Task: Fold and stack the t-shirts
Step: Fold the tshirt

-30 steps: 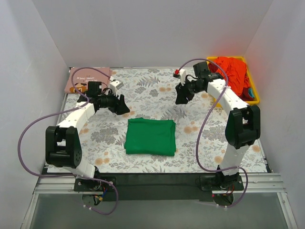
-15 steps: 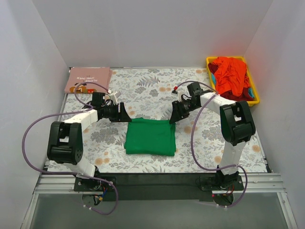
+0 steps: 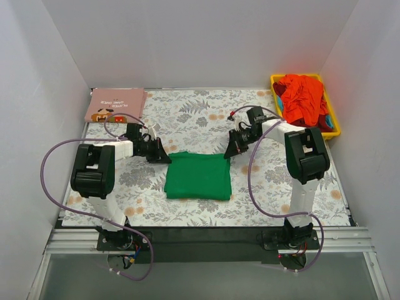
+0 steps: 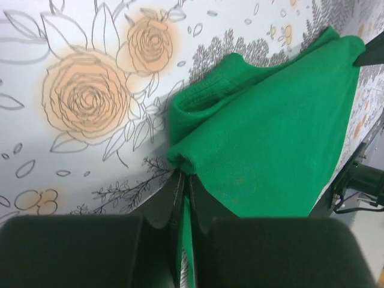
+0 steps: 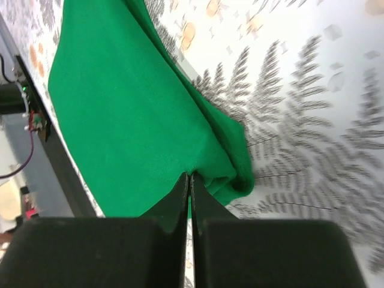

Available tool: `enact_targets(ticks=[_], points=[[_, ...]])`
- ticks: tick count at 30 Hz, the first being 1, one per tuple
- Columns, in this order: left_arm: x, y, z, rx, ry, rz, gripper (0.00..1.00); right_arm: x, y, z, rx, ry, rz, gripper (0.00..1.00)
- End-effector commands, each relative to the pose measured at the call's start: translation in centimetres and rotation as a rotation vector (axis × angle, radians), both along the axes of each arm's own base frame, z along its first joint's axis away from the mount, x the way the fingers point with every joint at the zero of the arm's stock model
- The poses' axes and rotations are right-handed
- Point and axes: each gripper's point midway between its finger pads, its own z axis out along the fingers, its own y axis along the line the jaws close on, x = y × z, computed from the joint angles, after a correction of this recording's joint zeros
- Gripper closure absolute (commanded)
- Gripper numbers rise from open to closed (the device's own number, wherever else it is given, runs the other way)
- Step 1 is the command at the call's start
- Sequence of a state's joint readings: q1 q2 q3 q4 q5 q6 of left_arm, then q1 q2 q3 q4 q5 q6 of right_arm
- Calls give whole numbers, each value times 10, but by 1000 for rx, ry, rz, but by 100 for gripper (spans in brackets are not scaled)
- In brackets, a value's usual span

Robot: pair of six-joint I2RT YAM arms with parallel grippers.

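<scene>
The green t-shirt (image 3: 198, 176) lies folded in a rectangle at the middle of the table. My left gripper (image 3: 164, 158) is down at its far left corner, shut on a pinch of the green cloth (image 4: 270, 138), which shows between the closed fingertips of the gripper (image 4: 187, 177). At the far right corner, my right gripper (image 3: 229, 154) is likewise shut on the cloth's (image 5: 120, 114) folded edge, with that gripper's (image 5: 189, 175) jaws pressed together. A folded pink t-shirt (image 3: 115, 104) rests at the back left. Red-orange t-shirts (image 3: 302, 97) are heaped at the back right.
The red-orange heap fills a yellow bin (image 3: 334, 128) in the back right corner. A grey-and-orange floral covering (image 3: 200, 115) spreads over the table. White walls enclose three sides. Purple cables loop beside both arms.
Both arms came in and down from the back onto the green t-shirt's far corners. Both grippers, open before, closed on the cloth.
</scene>
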State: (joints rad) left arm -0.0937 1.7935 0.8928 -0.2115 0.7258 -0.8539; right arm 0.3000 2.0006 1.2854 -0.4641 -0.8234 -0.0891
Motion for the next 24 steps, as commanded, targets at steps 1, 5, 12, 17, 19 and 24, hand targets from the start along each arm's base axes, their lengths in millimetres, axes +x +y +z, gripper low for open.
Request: enact_targets(ticks=[1,5,12,17,19,24], points=[[29,2,18,3,-101,23,100,41,-8,21,-12,-145,-39,99],[39,5,11,9,-93,38,100,58,-15,9,-62,-190,-56,99],[59,11,14,-23,-121,39,88,85,-14,5,-70,-232,-77,86],[42,11,67,-87,-200,-10,53,80,-22,75,-4,-293,-99,44],[14,9,78,-105,-176,-15,53,63,-26,86,25,-254,-116,44],[-43,4,64,-147,-47,3,57,-14,-22,70,74,-93,-69,53]])
